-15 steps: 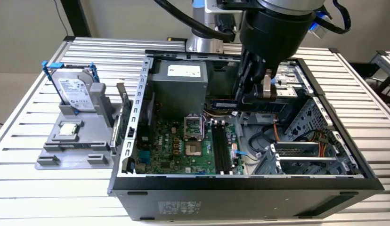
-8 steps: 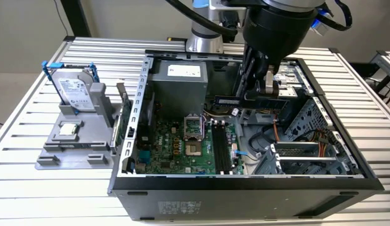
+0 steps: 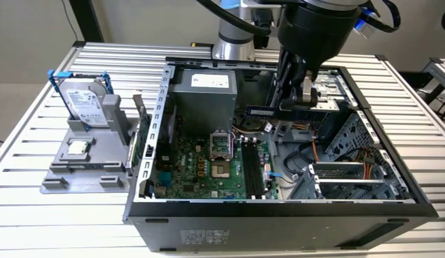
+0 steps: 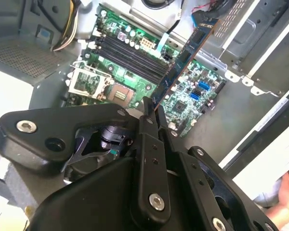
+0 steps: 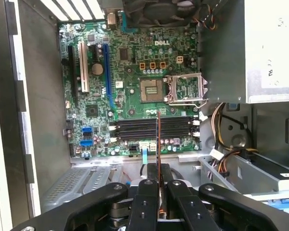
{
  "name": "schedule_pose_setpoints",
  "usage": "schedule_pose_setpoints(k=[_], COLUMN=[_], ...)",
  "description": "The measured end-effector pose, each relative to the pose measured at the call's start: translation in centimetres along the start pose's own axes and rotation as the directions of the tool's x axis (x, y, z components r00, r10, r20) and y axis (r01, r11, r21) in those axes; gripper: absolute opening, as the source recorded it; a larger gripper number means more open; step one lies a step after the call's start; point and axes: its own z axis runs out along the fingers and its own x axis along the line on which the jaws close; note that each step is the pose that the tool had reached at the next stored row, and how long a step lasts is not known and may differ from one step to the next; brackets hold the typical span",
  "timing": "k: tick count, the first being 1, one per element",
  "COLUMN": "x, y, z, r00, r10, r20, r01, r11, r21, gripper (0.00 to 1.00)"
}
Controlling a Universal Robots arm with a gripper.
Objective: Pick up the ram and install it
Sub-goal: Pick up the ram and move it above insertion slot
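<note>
The ram [image 4: 183, 57] is held in the hand [image 4: 152, 109], whose fingers [image 4: 145, 126] are closed narrowly on the middle of the stick. The rest of the stick projects out on both sides of the fingertips, so its long axis runs across the hand. In the exterior view the stick is seen level, carried in the air inside the open computer case [image 3: 280, 212]. It is clear of the motherboard [image 5: 130, 86] and is touched by nothing but the hand.

The black memory slots [image 5: 151, 129] lie below and ahead of the hand, beside the empty CPU socket [image 5: 150, 90], and they appear unfilled. In the first wrist view the stick is seen edge-on as a thin line that crosses the row of slots. From both wrist views it is judged that the stick's long axis lies across the slots' long axis rather than along it. Its contact edge is judged not yet lined up with any slot. The pick-up is judged done; the installing is not.

The case stands on the slatted bench [image 3: 36, 226]. A hard drive [image 3: 86, 102] in a grey fixture is set well to the side of the hand, beyond the case wall.
</note>
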Motion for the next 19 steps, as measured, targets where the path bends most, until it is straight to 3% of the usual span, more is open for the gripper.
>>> schedule_pose_setpoints(k=[9,19], x=[-1.95,-2.13], y=[0.06,-0.03], z=[0.16,0.16], r00=[1.0000,1.0000], r10=[0.006,-0.003], r20=[0.0003,0.0000], r01=[-0.006,0.003], r11=[1.0000,1.0000], r21=[0.0003,-0.0001], gripper=[0.00,0.00])
